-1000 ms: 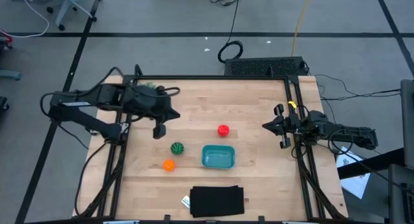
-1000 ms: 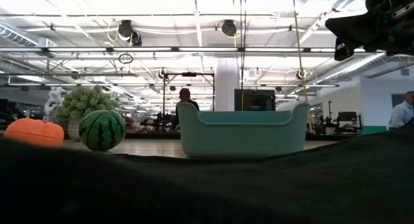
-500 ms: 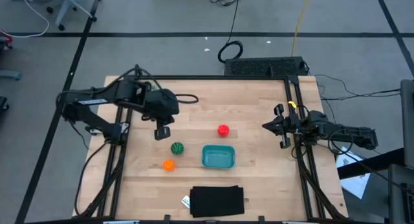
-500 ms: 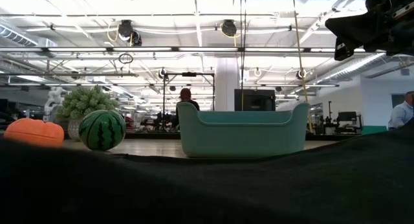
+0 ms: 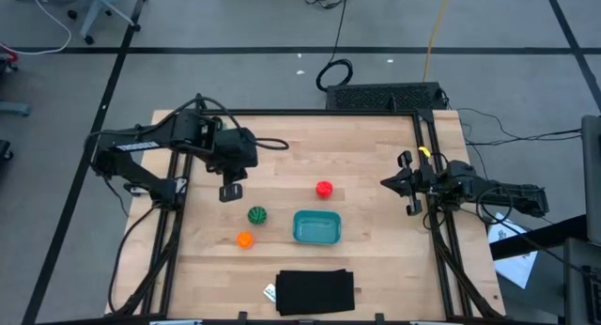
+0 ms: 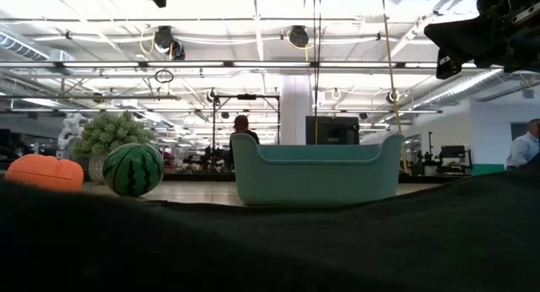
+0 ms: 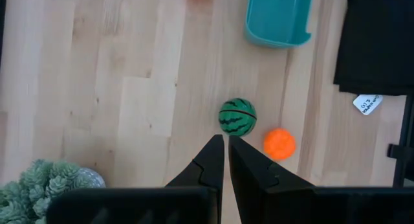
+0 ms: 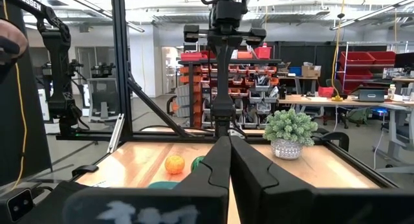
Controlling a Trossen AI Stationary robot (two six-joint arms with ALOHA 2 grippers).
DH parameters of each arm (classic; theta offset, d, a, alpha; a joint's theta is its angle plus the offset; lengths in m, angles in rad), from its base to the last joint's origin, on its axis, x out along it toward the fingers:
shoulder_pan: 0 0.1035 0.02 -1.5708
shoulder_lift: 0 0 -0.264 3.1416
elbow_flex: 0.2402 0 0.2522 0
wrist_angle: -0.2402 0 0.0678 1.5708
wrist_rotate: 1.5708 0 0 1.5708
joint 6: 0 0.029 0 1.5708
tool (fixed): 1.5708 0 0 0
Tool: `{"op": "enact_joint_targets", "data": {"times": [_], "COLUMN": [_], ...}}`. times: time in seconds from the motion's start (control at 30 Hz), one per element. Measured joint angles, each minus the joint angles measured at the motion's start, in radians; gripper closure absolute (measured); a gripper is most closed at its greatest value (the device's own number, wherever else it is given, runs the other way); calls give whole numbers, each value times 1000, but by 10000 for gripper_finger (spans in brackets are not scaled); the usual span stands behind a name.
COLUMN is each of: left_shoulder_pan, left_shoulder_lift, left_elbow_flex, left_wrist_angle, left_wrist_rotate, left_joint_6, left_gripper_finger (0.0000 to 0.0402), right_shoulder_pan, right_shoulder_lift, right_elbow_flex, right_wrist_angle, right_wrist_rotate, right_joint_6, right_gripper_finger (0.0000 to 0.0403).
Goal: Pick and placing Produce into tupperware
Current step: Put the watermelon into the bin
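Your left gripper [image 5: 230, 190] hovers over the table's [image 5: 366, 147] left half, fingers pressed together, gripping nothing. Just past it sits the watermelon ball [image 5: 256, 214], the orange ball [image 5: 245, 239] beside it, the red ball [image 5: 324, 188] nearer centre. The teal tub [image 5: 316, 227] stands empty. Your right gripper [image 5: 409, 185] waits at the right edge, closed and empty.

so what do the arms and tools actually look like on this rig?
Both arms are dark, near-black jointed links. The left arm trails a thin black cable loop by its wrist; the right arm has a yellow tag near its tool. Each tool has two dark wedge-shaped fingers, tapering to points.
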Motion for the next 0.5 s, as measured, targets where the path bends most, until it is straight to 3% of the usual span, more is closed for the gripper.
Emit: {"op": "enact_joint_targets", "data": {"times": [0.5], "left_shoulder_pan": [-1], "left_shoulder_lift": [0], "left_elbow_flex": [0], "left_wrist_angle": [20], "left_wrist_rotate": [-3], "left_joint_6": [-61], "left_gripper_finger": [375], "right_shoulder_pan": [0], "right_shoulder_lift": [0], "right_elbow_flex": [0], "right_wrist_angle": [0], "right_wrist_rotate": [0], "right_joint_6": [1], "right_gripper_finger": [403]}}
